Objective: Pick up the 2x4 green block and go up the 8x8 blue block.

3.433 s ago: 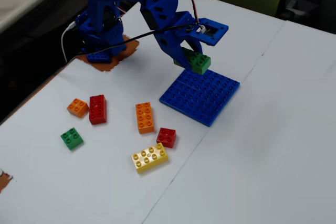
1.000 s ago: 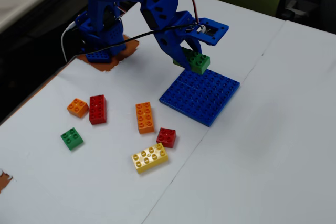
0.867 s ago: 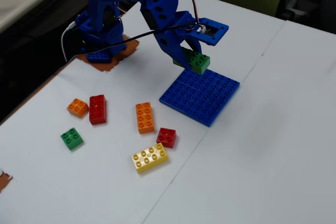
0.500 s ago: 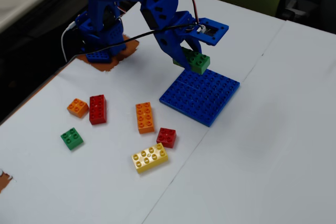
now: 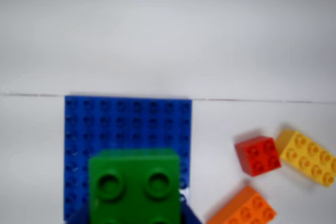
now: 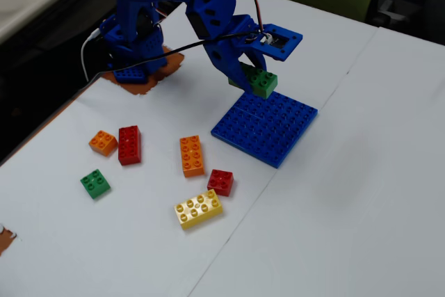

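Observation:
My blue gripper is shut on the 2x4 green block and holds it in the air just above the near-arm edge of the 8x8 blue block. In the wrist view the green block fills the bottom centre, with the blue baseplate behind it. The jaws themselves are almost wholly hidden by the block there.
Loose bricks lie on the white table: a red brick, a yellow 2x4, an orange 2x4, a red 2x4, a small orange brick and a small green square brick. The arm's base stands at back left.

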